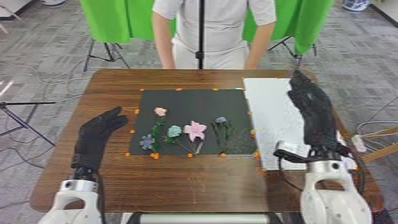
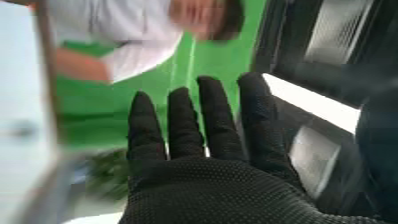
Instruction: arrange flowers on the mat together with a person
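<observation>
Looking at the flowers first, we find them lying on a flat black rectangular mat (image 1: 191,97), most of their stems running toward our side. A small pale pink flower (image 1: 160,111) lies toward the mat's left edge, farther from us than the other blooms. Nearer us and left of it is a purple-blue flower (image 1: 147,143). A pale blue-green rounded flower (image 1: 174,131) lies between that one and a larger pink flower with spread petals (image 1: 195,129). To the right of the larger pink bloom we have a small blue flower (image 1: 221,120), with thin dark green stems (image 1: 228,134) beside it.

Small orange pieces (image 1: 155,156) dot the mat's border. Just to the right of the mat is a long white sheet (image 1: 268,100), and both lie on a brown wooden table (image 1: 120,180).

Our left hand (image 1: 99,129), in black fabric, is to the left of the mat and apart from the flowers, its fingers extended and relaxed. Our right hand (image 1: 310,97), gloved alike, is over the white sheet, well away from the blooms; the right wrist view shows its fingers straight and slightly spread, holding nothing.

Beyond the table we see bright green cloth (image 1: 105,22) and grey flooring (image 1: 53,65).
</observation>
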`<state>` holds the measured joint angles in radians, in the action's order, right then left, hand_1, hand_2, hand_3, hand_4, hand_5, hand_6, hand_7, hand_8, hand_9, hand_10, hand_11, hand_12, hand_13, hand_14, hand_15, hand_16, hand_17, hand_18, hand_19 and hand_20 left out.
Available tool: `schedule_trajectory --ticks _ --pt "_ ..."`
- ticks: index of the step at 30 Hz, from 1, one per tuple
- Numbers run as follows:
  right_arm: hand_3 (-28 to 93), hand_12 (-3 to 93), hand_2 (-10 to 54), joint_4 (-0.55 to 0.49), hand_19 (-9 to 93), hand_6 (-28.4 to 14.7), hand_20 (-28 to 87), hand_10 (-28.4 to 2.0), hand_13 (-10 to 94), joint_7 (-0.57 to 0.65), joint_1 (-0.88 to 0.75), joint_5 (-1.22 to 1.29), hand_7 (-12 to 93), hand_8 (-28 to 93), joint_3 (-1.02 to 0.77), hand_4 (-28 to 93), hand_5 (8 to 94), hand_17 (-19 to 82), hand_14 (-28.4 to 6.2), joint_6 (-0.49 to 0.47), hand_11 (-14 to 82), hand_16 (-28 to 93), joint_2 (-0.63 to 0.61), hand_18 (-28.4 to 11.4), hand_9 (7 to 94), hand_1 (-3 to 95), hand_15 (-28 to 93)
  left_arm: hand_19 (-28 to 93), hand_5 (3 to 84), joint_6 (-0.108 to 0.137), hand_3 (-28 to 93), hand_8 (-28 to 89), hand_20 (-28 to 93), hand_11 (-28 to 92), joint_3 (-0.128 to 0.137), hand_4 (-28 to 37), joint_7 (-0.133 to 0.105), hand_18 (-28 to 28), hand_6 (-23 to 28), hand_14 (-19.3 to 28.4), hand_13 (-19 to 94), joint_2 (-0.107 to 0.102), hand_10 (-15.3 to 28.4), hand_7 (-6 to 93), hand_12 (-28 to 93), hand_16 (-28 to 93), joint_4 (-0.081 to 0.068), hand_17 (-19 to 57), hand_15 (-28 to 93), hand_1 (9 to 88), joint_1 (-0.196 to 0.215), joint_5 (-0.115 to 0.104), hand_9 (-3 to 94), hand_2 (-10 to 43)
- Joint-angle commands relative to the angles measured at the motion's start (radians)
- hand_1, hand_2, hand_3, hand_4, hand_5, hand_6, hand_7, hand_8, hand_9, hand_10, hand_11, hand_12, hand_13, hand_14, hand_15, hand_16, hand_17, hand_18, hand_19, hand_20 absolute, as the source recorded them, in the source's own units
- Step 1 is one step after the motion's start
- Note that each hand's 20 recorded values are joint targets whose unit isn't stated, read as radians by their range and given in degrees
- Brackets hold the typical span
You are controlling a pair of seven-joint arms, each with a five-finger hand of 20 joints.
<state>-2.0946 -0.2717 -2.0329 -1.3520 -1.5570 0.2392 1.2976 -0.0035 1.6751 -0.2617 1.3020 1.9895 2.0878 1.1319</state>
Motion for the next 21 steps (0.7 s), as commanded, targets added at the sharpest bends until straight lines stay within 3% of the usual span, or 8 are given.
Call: schedule_trajectory --ticks 1,5,13,14,17,21 --pt "80 7.5 2.8 0.025 0 3.2 26 -9.0 25 -0.204 -0.070 0.208 9 -9 0.047 -21 34.8 16 -6.3 -0.075 3.1 10 0.054 -11.6 36.1 2.4 6 8 50.8 -0.002 67 -5 20 17 -0.017 -23.3 0.003 13.7 5.9 18.8 40 0.013 14.9 9.6 14 3 -0.006 7.4 16 22.4 0.006 -0.001 49.6 2.3" --pt "81 7.5 3.1 0.042 1 3.3 26 -8.6 26 -0.203 -0.028 0.215 10 -9 0.065 -21 35.4 16 -5.9 -0.081 3.3 9 0.041 -11.0 36.5 1.9 7 8 50.8 -0.008 67 -5 20 17 -0.024 -23.4 -0.003 13.7 5.9 18.8 40 0.027 14.9 9.5 14 3 -0.012 7.4 16 22.5 -0.006 0.000 49.6 2.3" --pt "81 7.8 3.9 0.023 1 2.8 27 -9.6 27 -0.183 -0.069 0.220 10 -9 0.052 -21 36.5 18 -6.9 -0.075 3.7 8 0.044 -11.0 37.7 2.4 9 8 50.8 -0.007 66 -5 20 17 -0.030 -23.5 -0.006 14.2 5.9 18.9 40 0.023 14.9 9.5 14 3 -0.015 7.1 16 22.6 -0.017 -0.002 49.6 2.5" --pt "81 7.8 3.9 0.023 1 2.8 27 -10.0 28 -0.182 -0.070 0.222 10 -9 0.052 -21 36.7 18 -7.0 -0.072 3.8 8 0.043 -11.0 38.0 2.4 9 8 50.8 -0.015 66 -5 20 17 -0.025 -23.5 -0.005 14.2 5.8 18.9 40 0.033 14.8 9.5 14 3 -0.016 7.1 16 22.5 -0.021 0.004 49.6 2.5" --pt "81 7.9 3.9 0.021 1 2.6 27 -10.2 28 -0.179 -0.076 0.215 10 -9 0.045 -21 37.2 18 -7.0 -0.073 3.9 8 0.044 -11.0 38.6 2.6 10 8 50.8 0.001 66 -5 20 17 -0.025 -23.5 -0.004 14.2 5.8 18.9 40 0.026 14.7 9.5 14 3 -0.010 7.1 16 22.5 -0.005 -0.003 49.5 2.6" --pt "81 8.0 3.9 0.019 1 2.6 27 -10.2 28 -0.188 -0.071 0.216 10 -9 0.037 -21 37.6 18 -7.1 -0.073 4.0 7 0.049 -10.9 39.0 2.7 10 8 50.8 0.002 66 -5 20 17 -0.024 -23.5 0.002 14.2 5.8 18.9 40 0.028 14.8 9.5 14 3 -0.008 7.0 16 22.6 0.001 -0.004 49.6 2.6"
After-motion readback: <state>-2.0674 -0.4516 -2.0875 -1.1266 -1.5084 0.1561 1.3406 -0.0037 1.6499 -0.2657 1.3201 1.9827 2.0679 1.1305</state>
